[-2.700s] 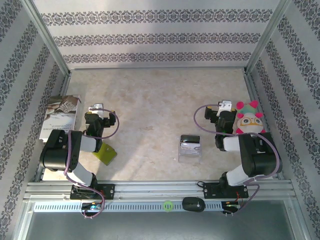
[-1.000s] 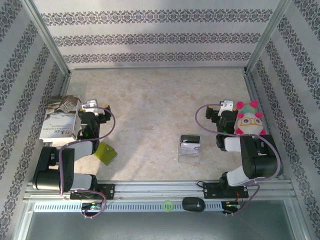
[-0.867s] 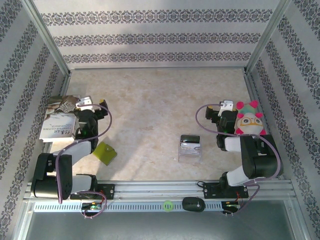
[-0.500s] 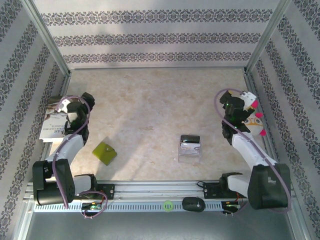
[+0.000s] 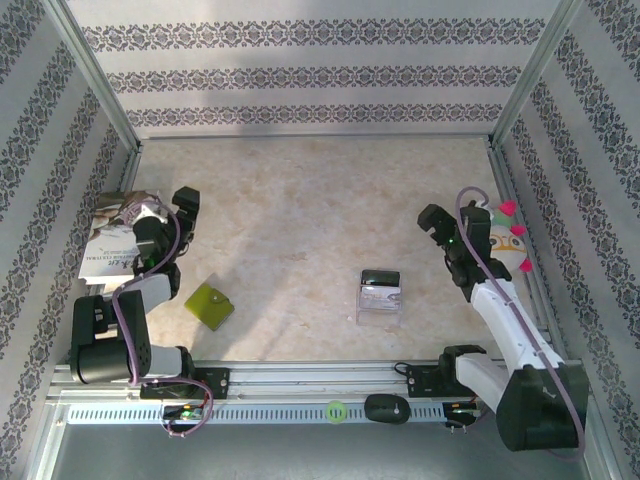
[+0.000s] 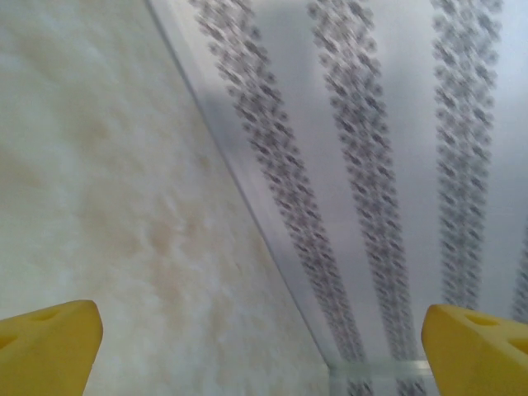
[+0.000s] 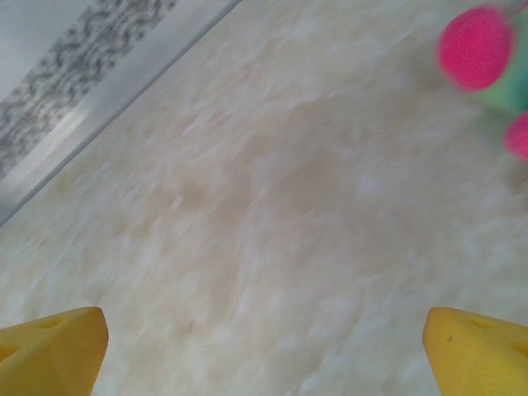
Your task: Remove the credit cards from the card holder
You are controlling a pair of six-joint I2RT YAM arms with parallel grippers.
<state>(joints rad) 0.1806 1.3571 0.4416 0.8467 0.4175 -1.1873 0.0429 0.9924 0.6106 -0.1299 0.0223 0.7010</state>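
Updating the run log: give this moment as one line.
left gripper open, near booklet | right gripper open, near plush | holder on table, untouched

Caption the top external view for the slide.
Left gripper and right gripper open; olive wallet lies front-left on the table, credit cards front-right, in the clear card holder.

Pale marbled desk (image 5: 310, 200), patterned walls (image 5: 300, 75) behind and at both sides. Printed booklet (image 5: 106, 248) flat at left edge. Plush toy (image 5: 508, 236) with pink pompoms (image 7: 476, 37) at right edge. On the metal rail (image 5: 300, 378) along the bottom: green ring (image 5: 336, 410), black rounded object (image 5: 386, 408) beside it.
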